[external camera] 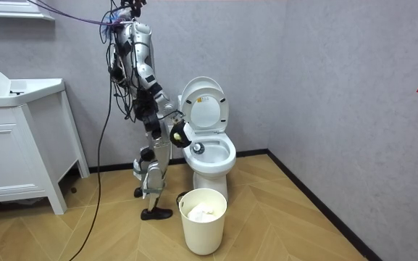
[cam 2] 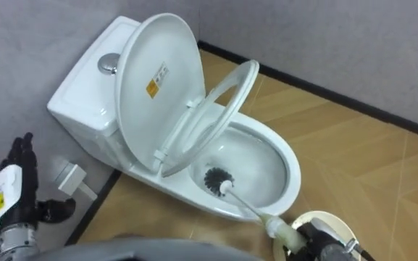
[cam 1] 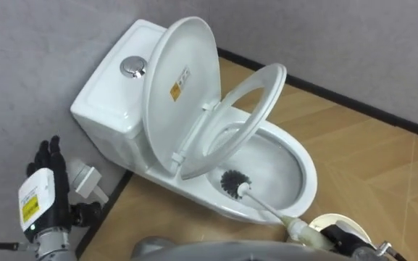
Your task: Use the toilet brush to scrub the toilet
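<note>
A white toilet [cam 1: 306, 177] stands against the grey wall, its lid [cam 1: 183, 87] and seat [cam 1: 263, 94] both tipped up. The toilet brush has its black bristle head [cam 1: 232, 183] down inside the bowl near the front left wall. Its white handle [cam 1: 266, 209] slants toward the lower right into my right hand [cam 1: 343, 238], which is curled round it. My left hand [cam 1: 49, 161] hangs beside the tank at the lower left, fingers straight and holding nothing. In the room view I stand at the toilet [external camera: 212, 156], on its side toward the room view's left, bent toward the bowl.
A white waste bin [external camera: 203, 217] with paper in it stands on the wood floor in front of the toilet; its rim [cam 1: 323, 220] shows under my right hand. A water valve [cam 1: 85, 180] sits on the wall below the tank. A white cabinet [external camera: 20, 145] stands at the room view's left.
</note>
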Robot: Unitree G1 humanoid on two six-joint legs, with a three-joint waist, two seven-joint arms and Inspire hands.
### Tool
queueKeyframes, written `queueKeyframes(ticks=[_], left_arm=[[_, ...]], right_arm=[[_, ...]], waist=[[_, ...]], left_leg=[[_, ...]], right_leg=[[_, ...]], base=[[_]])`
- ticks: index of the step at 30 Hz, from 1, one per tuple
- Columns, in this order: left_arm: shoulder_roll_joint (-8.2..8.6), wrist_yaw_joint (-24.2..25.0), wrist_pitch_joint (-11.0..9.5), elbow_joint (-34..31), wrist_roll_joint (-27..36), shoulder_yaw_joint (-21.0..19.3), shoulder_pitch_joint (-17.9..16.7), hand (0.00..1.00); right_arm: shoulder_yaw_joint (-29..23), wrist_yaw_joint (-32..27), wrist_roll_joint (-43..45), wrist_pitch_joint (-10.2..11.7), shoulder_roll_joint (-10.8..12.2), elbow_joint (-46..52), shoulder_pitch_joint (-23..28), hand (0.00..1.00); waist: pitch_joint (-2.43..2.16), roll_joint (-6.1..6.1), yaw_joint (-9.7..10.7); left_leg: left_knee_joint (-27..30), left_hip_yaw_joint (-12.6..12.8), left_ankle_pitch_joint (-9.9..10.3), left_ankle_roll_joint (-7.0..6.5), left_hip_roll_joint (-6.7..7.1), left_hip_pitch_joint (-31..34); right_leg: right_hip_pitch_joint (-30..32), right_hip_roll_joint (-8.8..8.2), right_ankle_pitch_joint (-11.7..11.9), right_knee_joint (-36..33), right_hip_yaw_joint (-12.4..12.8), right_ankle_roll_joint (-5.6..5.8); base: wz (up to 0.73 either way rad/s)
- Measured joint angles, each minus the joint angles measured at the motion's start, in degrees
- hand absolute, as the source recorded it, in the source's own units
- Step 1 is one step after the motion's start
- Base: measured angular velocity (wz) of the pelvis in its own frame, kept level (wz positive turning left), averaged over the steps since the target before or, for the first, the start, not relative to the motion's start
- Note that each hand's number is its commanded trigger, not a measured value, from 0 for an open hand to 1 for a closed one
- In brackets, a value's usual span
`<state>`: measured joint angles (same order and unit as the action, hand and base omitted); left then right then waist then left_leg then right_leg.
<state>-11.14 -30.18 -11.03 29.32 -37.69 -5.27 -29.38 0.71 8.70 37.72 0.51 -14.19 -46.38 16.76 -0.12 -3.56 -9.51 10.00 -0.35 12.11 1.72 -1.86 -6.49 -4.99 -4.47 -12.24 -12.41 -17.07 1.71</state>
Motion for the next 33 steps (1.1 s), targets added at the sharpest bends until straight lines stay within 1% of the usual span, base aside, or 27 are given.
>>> queueKeyframes(ticks=[1, 2, 3, 4, 5, 7, 8, 9, 11, 12, 14, 16, 18, 19, 20, 21, 22, 23, 24, 25, 27, 28, 29, 31, 33], left_arm=[[0.00, 0.0, 0.3, 0.9, 0.0, 0.1, -0.3, 0.00], [-0.04, 0.2, 1.1, 2.2, 0.8, 0.5, -0.6, 0.00], [0.04, 0.7, 2.0, 2.7, 3.2, 1.0, -0.6, 0.00], [0.27, 0.8, 2.2, 2.8, 4.2, 1.0, -0.6, 0.00], [0.49, 0.9, 2.3, 3.7, 6.4, 0.9, -0.4, 0.00], [0.79, 1.0, 2.3, 7.6, 10.3, 0.6, 0.7, 0.00], [1.74, 1.7, 2.4, 10.1, 13.3, -0.3, 1.4, 0.00], [2.20, 2.8, 2.5, 12.3, 16.2, -0.4, 1.8, 0.00], [2.29, 5.2, 2.8, 15.6, 19.3, -0.7, 2.4, 0.00], [2.31, 6.8, 3.9, 16.6, 20.3, -1.1, 2.5, 0.00], [2.33, 8.7, 5.0, 17.8, 22.0, -1.4, 2.6, 0.00], [2.49, 10.5, 5.8, 19.2, 22.4, -1.4, 2.7, 0.00], [2.51, 12.9, 6.3, 22.0, 22.4, -2.0, 3.3, 0.00], [2.53, 13.5, 6.6, 22.9, 22.4, -2.4, 3.6, 0.00], [2.65, 14.4, 7.2, 24.5, 22.4, -3.5, 4.4, 0.00], [2.64, 14.9, 7.7, 25.8, 22.4, -4.4, 5.1, 0.00], [2.66, 15.3, 8.1, 26.1, 22.4, -4.9, 5.3, 0.00], [2.66, 15.9, 8.6, 26.3, 22.5, -5.7, 5.5, 0.00], [2.72, 16.3, 8.9, 26.2, 22.4, -6.4, 5.5, 0.00], [2.81, 16.5, 9.1, 26.2, 22.4, -6.8, 5.7, 0.00], [2.99, 17.4, 9.7, 26.4, 22.3, -7.9, 6.5, 0.00], [3.00, 17.4, 9.8, 26.4, 22.3, -8.0, 6.6, 0.00], [3.03, 17.4, 10.0, 26.4, 21.9, -8.1, 7.0, 0.00], [3.27, 17.6, 10.3, 26.3, 21.8, -8.0, 7.7, 0.00], [3.73, 18.1, 11.0, 26.4, 21.9, -7.9, 8.4, 0.00]], right_arm=[[0.0, -0.3, -0.7, -0.1, 0.0, 0.0, 0.0, 1.00], [-0.1, -0.9, -2.9, -0.2, 0.1, 0.0, 0.0, 1.00], [-0.3, -1.7, -6.0, -0.2, 0.1, 0.0, -0.2, 1.00], [-0.4, -2.0, -7.2, -0.2, 0.2, -0.1, -0.4, 1.00], [-1.3, -3.2, -9.2, 0.1, 0.6, -0.5, -0.7, 1.00], [-2.7, -5.9, -12.1, 1.1, 1.7, -2.6, -1.7, 1.00], [-3.8, -7.6, -14.0, 1.4, 2.4, -3.7, -2.2, 1.00], [-4.6, -9.2, -16.3, 1.5, 2.9, -4.1, -2.5, 1.00], [-4.9, -11.0, -18.9, 1.7, 3.0, -4.2, -2.7, 1.00], [-5.0, -12.2, -20.1, 2.0, 3.0, -4.2, -2.7, 1.00], [-5.2, -14.1, -21.0, 2.0, 3.0, -4.1, -2.9, 1.00], [-6.0, -15.7, -22.2, 2.4, 3.0, -3.8, -3.2, 1.00], [-7.4, -18.1, -22.6, 2.8, 3.1, -1.7, -3.0, 1.00], [-7.8, -18.8, -22.5, 3.1, 3.1, -1.4, -3.0, 1.00], [-8.7, -20.2, -22.7, 3.5, 3.2, -0.9, -3.3, 1.00], [-9.3, -21.7, -23.2, 3.7, 3.3, -0.3, -3.3, 1.00], [-9.4, -22.5, -23.7, 3.8, 3.3, 0.0, -3.3, 1.00], [-9.4, -24.1, -25.0, 3.8, 3.4, 0.5, -3.2, 1.00], [-9.5, -25.4, -26.1, 3.8, 3.5, 1.7, -2.9, 1.00], [-9.5, -25.9, -26.4, 3.8, 3.6, 2.5, -2.6, 1.00], [-9.6, -28.4, -27.0, 3.9, 3.6, 3.9, -2.1, 1.00], [-9.6, -28.9, -27.1, 3.9, 3.7, 3.9, -2.1, 1.00], [-9.6, -29.8, -27.9, 3.9, 3.9, 3.9, -2.1, 1.00], [-9.6, -30.9, -28.9, 3.9, 4.3, 3.8, -1.8, 1.00], [-9.2, -32.0, -29.4, 3.9, 4.8, 3.8, -1.0, 1.00]], waist=[[-0.02, 0.02, 0.1], [-0.01, 0.08, 0.0], [0.05, 0.16, 0.3], [0.18, 0.22, 0.4], [0.20, 0.31, 0.5], [0.22, 0.55, 0.5], [0.36, 0.66, 0.5], [0.48, 0.81, 0.7], [0.49, 1.06, 1.6], [0.48, 1.06, 2.1], [0.45, 1.01, 2.9], [0.43, 1.11, 3.0], [0.36, 1.21, 3.8], [0.40, 1.33, 4.1], [0.39, 1.32, 4.6], [0.40, 1.49, 4.7], [0.29, 1.35, 4.9], [0.31, 1.47, 5.4], [0.14, 1.38, 6.2], [-0.09, 1.73, 6.3], [-0.17, 1.74, 6.9], [-0.15, 1.70, 7.1], [0.01, 1.86, 7.4], [0.05, 1.91, 7.6], [0.22, 1.94, 7.7]], left_leg=[[-0.2, 0.0, 0.0, -0.01, 0.00, -0.2], [-0.6, 0.1, 0.0, -0.06, -0.05, -0.2], [-0.8, 0.2, 0.0, -0.07, -0.13, -0.1], [-0.9, 0.2, 0.0, -0.07, -0.18, -0.1], [-1.0, 0.3, 0.0, -0.07, -0.29, -0.2], [-1.1, 0.5, 0.0, -0.07, -0.43, -0.6], [-1.4, 1.1, 0.0, -0.06, -0.54, -1.1], [-1.4, 1.6, 0.0, -0.06, -0.53, -1.1], [-1.5, 1.7, 0.0, -0.06, -0.44, -1.0], [-1.5, 1.9, 0.0, -0.06, -0.44, -1.0], [-1.5, 2.2, 0.0, -0.06, -0.44, -1.1], [-1.4, 3.2, 0.0, -0.06, -0.50, -1.3], [-1.4, 3.8, 0.0, -0.06, -0.50, -1.8], [-1.4, 4.0, 0.0, -0.06, -0.50, -1.9], [-1.4, 4.6, 0.0, -0.06, -0.50, -2.1], [-1.4, 5.0, 0.0, -0.06, -0.50, -2.3], [-1.4, 5.0, 0.0, -0.06, -0.50, -2.4], [-1.4, 5.3, 0.0, -0.06, -0.50, -2.4], [-1.4, 6.0, 0.0, -0.06, -0.51, -2.2], [-1.4, 6.4, 0.0, -0.06, -0.53, -2.2], [-1.4, 6.8, 0.0, -0.06, -0.54, -2.2], [-1.4, 6.8, 0.0, -0.06, -0.54, -2.2], [-1.4, 7.1, 0.0, -0.06, -0.53, -2.4], [-1.4, 8.0, 0.0, -0.06, -0.54, -2.8], [-1.5, 8.2, 0.0, -0.06, -0.51, -3.2]], right_leg=[[-0.2, 0.02, 0.0, 0.2, 0.0, 0.02], [-0.3, 0.17, 0.0, 0.6, 0.4, 0.04], [0.0, 0.35, 0.2, 0.7, 0.7, 0.03], [0.0, 0.47, 0.2, 0.7, 0.9, -0.02], [0.0, 0.73, 0.3, 0.7, 1.4, -0.14], [-0.2, 0.89, 0.4, 0.8, 1.9, -0.19], [-0.2, 1.07, 0.4, 0.8, 2.8, -0.20], [-0.2, 1.04, 0.4, 0.9, 2.9, -0.21], [0.0, 0.94, 0.4, 0.9, 2.9, -0.19], [0.1, 0.94, 0.4, 0.9, 3.1, -0.19], [0.1, 0.95, 0.4, 0.8, 3.5, -0.19], [0.3, 1.06, 0.4, 0.8, 4.6, -0.19], [0.4, 1.17, 0.4, 0.8, 5.9, -0.19], [0.4, 1.20, 0.4, 0.9, 6.2, -0.19], [0.4, 1.23, 0.4, 0.9, 6.7, -0.19], [0.5, 1.36, 0.4, 0.9, 7.6, -0.19], [0.5, 1.42, 0.4, 0.8, 7.8, -0.20], [0.7, 1.45, 0.4, 0.7, 8.4, -0.22], [1.0, 1.46, 0.4, 0.6, 8.4, -0.22], [1.1, 1.46, 0.4, 0.6, 8.4, -0.22], [1.0, 1.56, 0.7, 0.6, 8.9, -0.18], [0.9, 1.57, 0.7, 0.6, 9.0, -0.17], [0.9, 1.59, 0.7, 0.6, 9.2, -0.16], [0.9, 1.67, 0.7, 0.6, 9.9, -0.16], [0.8, 1.77, 0.7, 0.6, 11.0, -0.15]], base=[[0.00], [0.00], [0.00], [0.00], [0.00], [-0.10], [-0.21], [-0.20], [-0.04], [-0.04], [-0.10], [-0.22], [-0.24], [-0.20], [-0.22], [-0.22], [-0.21], [-0.13], [-0.10], [-0.08], [-0.10], [-0.09], [-0.08], [-0.12], [-0.16]])
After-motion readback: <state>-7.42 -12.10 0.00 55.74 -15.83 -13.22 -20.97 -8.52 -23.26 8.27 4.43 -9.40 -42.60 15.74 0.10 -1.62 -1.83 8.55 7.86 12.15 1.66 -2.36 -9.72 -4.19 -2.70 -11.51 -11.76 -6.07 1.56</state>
